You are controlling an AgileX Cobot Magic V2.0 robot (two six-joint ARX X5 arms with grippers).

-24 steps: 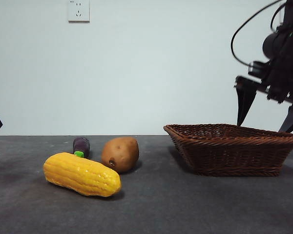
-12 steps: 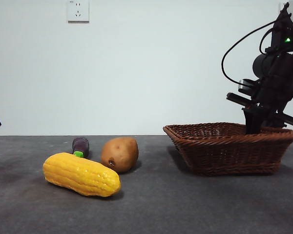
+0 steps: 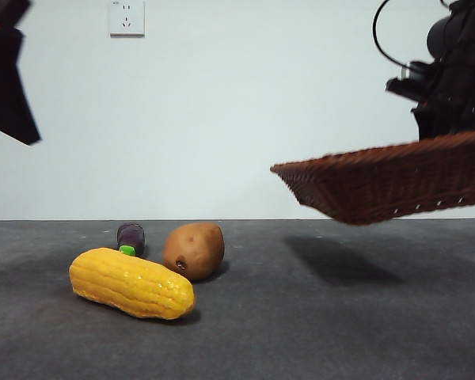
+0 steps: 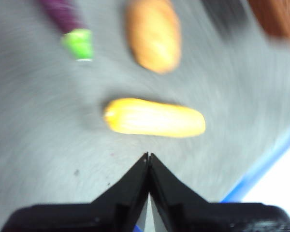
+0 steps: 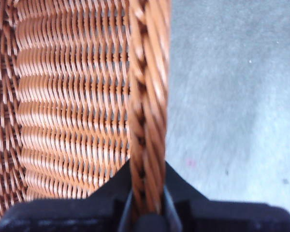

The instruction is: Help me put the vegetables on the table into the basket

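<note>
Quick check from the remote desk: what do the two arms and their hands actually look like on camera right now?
Both are matte black. The left hand has two flat jaws tapering to sharp points from a wide black block. The right hand shows only short black jaw bases on a similar block. In the front view the right arm is bulky and dark, with a thin black cable looping above it.

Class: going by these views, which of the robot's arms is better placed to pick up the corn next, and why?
Probably the left. The left gripper hangs in the air near the corn, jaws shut and holding nothing. The right gripper is clamped on the rim of the basket, holding it in the air.
</note>
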